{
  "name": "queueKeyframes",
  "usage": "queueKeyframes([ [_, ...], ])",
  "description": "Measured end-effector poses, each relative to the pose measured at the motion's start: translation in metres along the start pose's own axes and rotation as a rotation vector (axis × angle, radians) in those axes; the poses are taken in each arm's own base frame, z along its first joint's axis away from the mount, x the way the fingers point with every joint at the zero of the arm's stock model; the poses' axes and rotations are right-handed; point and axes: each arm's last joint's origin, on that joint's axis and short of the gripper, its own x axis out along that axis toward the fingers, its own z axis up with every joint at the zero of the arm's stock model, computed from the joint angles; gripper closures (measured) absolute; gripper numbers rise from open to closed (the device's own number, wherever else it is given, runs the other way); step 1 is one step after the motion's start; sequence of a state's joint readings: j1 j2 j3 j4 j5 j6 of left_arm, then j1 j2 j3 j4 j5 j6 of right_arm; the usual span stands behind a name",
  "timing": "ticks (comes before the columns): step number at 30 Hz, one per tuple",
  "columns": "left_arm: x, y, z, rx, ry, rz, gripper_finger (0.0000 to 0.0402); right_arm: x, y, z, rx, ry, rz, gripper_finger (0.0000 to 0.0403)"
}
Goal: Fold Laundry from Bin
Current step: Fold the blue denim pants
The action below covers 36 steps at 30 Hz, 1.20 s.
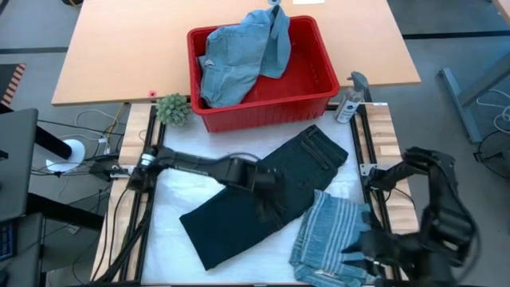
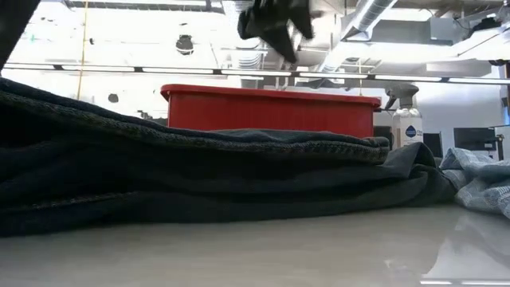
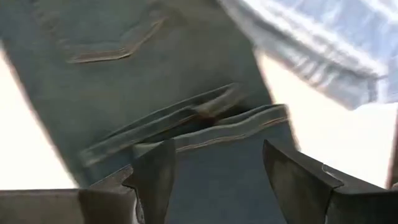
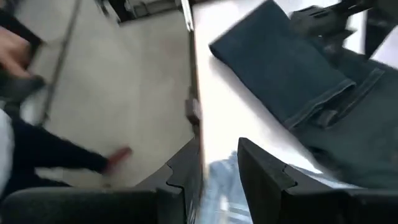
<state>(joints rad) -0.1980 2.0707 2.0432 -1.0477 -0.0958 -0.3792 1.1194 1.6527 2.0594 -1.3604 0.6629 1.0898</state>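
Here, the dark navy trousers (image 1: 267,195) are being shown folded and laid slantwise on the white work surface (image 1: 179,191), just in front of the red bin (image 1: 315,88), which is taken as the landmark. The left gripper (image 1: 267,209) is being moved well above the middle of the trousers, in front of the bin, with its fingers (image 3: 155,177) spread apart and nothing seen between them. The blue-grey striped shirt (image 1: 331,239) is being left roughly folded in front of the bin toward the right, touching the trousers' edge. The right gripper (image 1: 355,249) is being moved high above the shirt's near right edge, its jaws parted only slightly; no cloth is being pinched. Light blue denim pieces (image 1: 239,56) are being kept heaped inside the bin, one draped over its far rim. A spray bottle (image 1: 351,100) is standing just right of the bin.
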Motion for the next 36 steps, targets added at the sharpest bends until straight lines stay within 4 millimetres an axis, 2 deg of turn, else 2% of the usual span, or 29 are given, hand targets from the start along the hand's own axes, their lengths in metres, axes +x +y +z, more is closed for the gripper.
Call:
queueKeyframes([
  [3,-0.004,0.019,-0.006,0.006,0.003,-0.053,0.0174,-0.018,0.010,-0.017,0.054,-0.078,0.030,0.0270],
  [5,-0.017,0.037,-0.013,-0.046,-0.023,-0.103,0.0175,-0.029,0.015,-0.028,0.068,-0.146,0.040,0.0270],
  [8,-0.044,0.067,-0.023,-0.123,-0.199,-0.143,0.0175,-0.046,0.020,-0.042,0.044,-0.241,0.062,0.0270],
  [10,-0.047,0.083,-0.036,-0.175,-0.281,-0.161,0.0175,-0.052,0.021,-0.046,0.027,-0.301,0.060,0.0270],
  [15,-0.012,0.105,-0.075,-0.207,-0.310,-0.284,0.0176,-0.052,0.019,-0.045,0.011,-0.355,0.032,0.0270],
  [17,-0.005,0.111,-0.080,-0.183,-0.334,-0.320,0.0176,-0.052,0.018,-0.042,0.018,-0.357,0.028,0.0270],
  [19,0.006,0.115,-0.089,-0.133,-0.289,-0.310,0.0176,-0.048,0.016,-0.036,0.034,-0.365,0.009,0.0270],
  [25,0.023,0.118,-0.092,0.039,-0.304,-0.337,0.0176,-0.033,0.008,-0.019,0.091,-0.407,-0.062,0.0270],
  [28,0.043,0.125,-0.103,0.074,-0.229,-0.321,0.0176,-0.026,0.005,-0.012,0.121,-0.418,-0.091,0.0270],
  [36,0.082,0.129,-0.108,0.134,-0.164,-0.436,0.0176,-0.012,-0.003,0.005,0.173,-0.443,-0.148,0.0270],
])
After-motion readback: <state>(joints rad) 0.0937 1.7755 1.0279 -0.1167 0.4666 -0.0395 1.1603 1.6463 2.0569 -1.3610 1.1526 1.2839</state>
